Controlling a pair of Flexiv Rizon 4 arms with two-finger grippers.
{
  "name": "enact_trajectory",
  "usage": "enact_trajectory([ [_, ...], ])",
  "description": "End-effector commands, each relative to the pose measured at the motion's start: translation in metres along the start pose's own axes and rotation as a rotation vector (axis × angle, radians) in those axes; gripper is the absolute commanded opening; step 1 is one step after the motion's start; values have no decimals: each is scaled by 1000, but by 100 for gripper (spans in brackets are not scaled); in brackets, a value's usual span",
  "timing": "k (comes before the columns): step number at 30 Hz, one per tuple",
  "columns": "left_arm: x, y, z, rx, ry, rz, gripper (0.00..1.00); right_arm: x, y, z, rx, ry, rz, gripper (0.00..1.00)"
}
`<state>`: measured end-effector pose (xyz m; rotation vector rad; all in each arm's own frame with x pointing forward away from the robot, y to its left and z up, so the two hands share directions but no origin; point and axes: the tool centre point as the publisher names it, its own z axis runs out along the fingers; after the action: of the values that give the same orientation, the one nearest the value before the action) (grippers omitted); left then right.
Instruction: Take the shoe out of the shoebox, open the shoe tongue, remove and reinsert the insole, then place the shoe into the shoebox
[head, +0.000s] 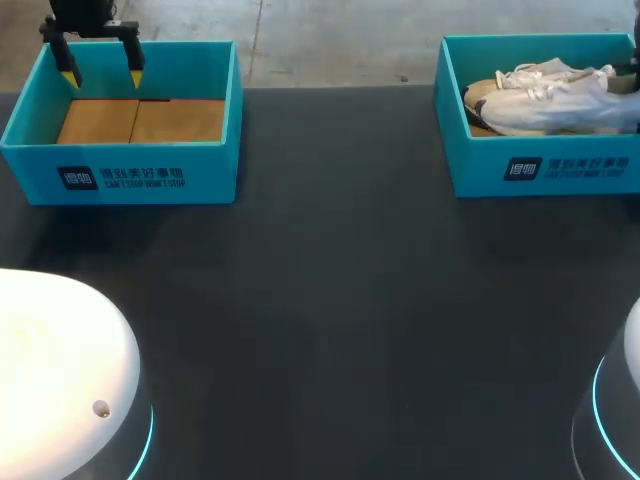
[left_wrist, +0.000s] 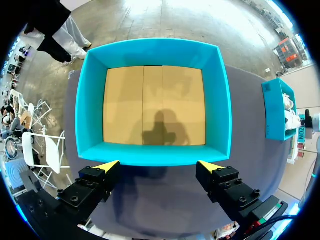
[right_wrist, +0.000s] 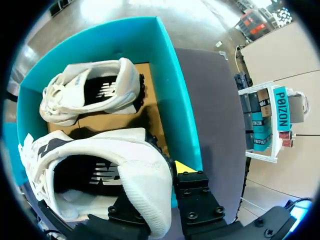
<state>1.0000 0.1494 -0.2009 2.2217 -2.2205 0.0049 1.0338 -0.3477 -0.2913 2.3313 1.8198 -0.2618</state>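
Two white shoes lie in the teal shoebox (head: 540, 165) at the back right. My right gripper (right_wrist: 156, 186) is shut on the heel of the nearer white shoe (right_wrist: 107, 167) (head: 565, 105). One yellow-tipped finger (right_wrist: 183, 168) presses the outside of the heel; the other is hidden inside the shoe. The second white shoe (right_wrist: 92, 92) (head: 530, 74) lies further in on the cardboard floor. In the head view this gripper is almost wholly past the right edge. My left gripper (head: 101, 72) (left_wrist: 159, 167) hangs open over the near wall of the other teal box (left_wrist: 155, 152), holding nothing.
The left teal box (head: 120, 175) at the back left holds only its brown cardboard floor (head: 140, 120). Dark tabletop (head: 330, 280) stretches between and in front of the two boxes. The arms' white bases (head: 60, 370) sit at the near corners.
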Motion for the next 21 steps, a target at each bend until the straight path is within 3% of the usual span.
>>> enact_trajectory([
  [1,0,0,0,-1,-1,0,100,-3,-4,-32,-1,-4,-2,0],
  [10,0,0,0,-1,-1,0,100,-6,-10,-75,-5,-9,-20,0],
  [21,0,0,0,-1,-1,0,100,-7,-15,-105,-44,-1,6,0],
])
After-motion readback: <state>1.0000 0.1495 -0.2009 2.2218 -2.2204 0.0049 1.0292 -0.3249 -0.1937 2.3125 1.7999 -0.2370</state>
